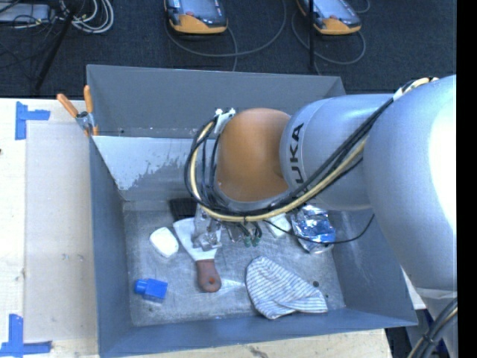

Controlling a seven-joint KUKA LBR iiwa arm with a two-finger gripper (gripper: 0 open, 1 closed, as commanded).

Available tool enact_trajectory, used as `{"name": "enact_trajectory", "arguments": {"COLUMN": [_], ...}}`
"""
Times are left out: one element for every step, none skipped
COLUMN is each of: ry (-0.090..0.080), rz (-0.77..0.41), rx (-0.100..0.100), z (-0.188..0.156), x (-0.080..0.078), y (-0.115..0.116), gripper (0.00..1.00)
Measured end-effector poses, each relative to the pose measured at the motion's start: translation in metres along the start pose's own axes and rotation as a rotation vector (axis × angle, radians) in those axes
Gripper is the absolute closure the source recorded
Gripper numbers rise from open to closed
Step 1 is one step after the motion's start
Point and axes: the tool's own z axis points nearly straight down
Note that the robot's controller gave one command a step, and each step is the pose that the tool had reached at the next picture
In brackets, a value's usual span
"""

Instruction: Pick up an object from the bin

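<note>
- Near the middle of the bin [149, 118], we see the gripper [206, 239] just above a brown rounded handle [209, 276].
- We cannot tell whether it is released or clenched.
- A white lump [164, 242] and a striped cloth [285, 289] lie beside.

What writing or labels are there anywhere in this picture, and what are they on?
"UKA": black letters on the grey robot arm, next to its orange cover; black and yellow cables cross the arm where the word begins.
Screens of the two orange-and-black handheld devices above the grey metal bin: too small to read.
Loose things in the bin: no readable text.
</note>
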Motion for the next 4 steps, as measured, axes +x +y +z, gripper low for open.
{"name": "enact_trajectory", "arguments": {"ry": [0.000, 0.000, 0.002, 0.014], "rz": [0.001, 0.001, -0.067, -0.332], "rx": [0.000, 0.000, 0.000, -0.001], "z": [0.000, 0.000, -0.006, 0.004], "x": [0.000, 0.000, 0.012, -0.013], "y": [0.000, -0.001, -0.005, -0.001], "gripper": [0.00, 0.00, 0.00, 0.00]}}
